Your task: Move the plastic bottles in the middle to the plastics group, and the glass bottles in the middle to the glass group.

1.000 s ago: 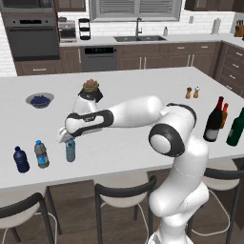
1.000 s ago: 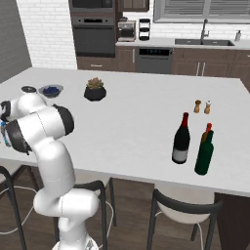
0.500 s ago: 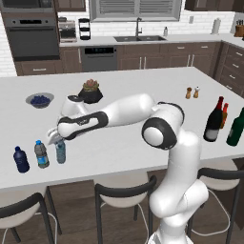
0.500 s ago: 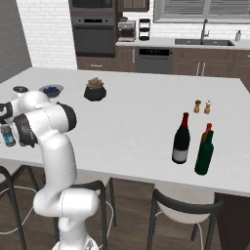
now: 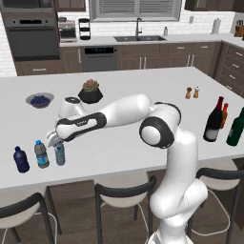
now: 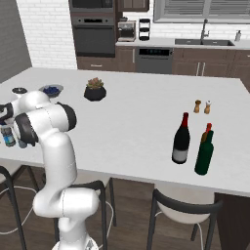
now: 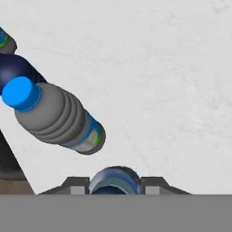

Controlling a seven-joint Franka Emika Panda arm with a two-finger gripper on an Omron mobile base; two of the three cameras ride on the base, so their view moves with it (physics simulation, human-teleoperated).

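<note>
Placing 2nd plastic bottle into plastics group at left front of white matte counter [image 5: 143,143]. Gripper [image 5: 56,141] clamped on clear ribbed water bottle [image 5: 59,154], upright, base at or near the countertop, just beside the other water bottle [image 5: 41,154]; squat opaque navy bottle [image 5: 20,159] just past that. Next, probably: set down, release, retract straight up, no side-swipe. Already in glass group: tall near-black wine bottle [image 5: 213,120], red foil neck, standing near green bottle [image 5: 235,127].

Water bottle [image 5: 41,154] and navy bottle [image 5: 20,159] crowd the counter's left end.
</note>
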